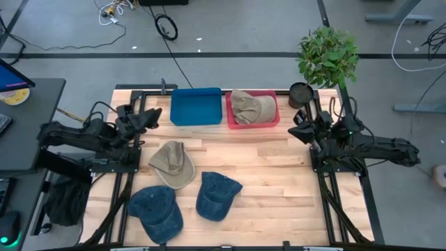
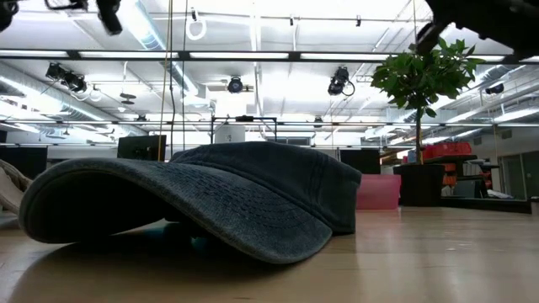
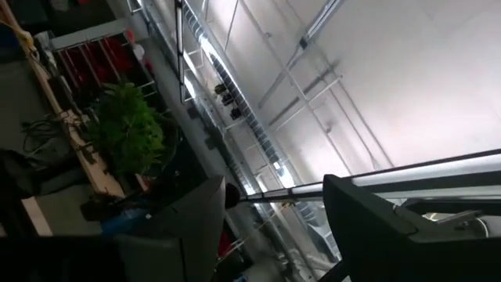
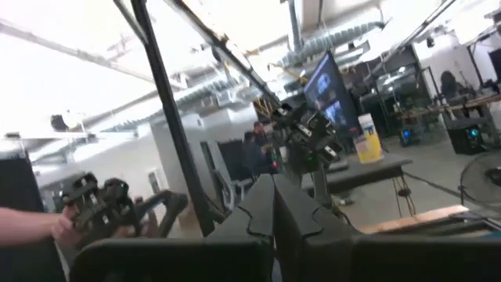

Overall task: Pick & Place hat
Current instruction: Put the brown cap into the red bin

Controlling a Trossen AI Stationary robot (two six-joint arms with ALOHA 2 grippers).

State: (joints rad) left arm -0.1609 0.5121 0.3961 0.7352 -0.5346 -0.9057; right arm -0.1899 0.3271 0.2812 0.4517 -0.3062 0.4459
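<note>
Several hats show in the high view. One tan hat [image 1: 253,108] lies inside the red bin [image 1: 227,115]. Another tan hat [image 1: 173,164] rests crown-up on the table. Two dark blue hats [image 1: 155,211] [image 1: 217,196] lie nearer the near edge, and one of them [image 2: 210,202] fills the low view, resting on its brim and crown rim. My left gripper [image 1: 155,117] [image 3: 274,196] is open, raised near the table's far left, beside the blue bin [image 1: 196,106]. My right gripper [image 1: 293,131] [image 4: 274,196] is shut, raised at the far right near the red bin.
A potted plant [image 1: 326,56] [image 2: 419,101] stands at the far right corner, its black pot [image 1: 300,94] beside the red bin. The arm mounts sit along the left and right table edges. Bare wood [image 1: 272,181] lies between the hats and the right arm.
</note>
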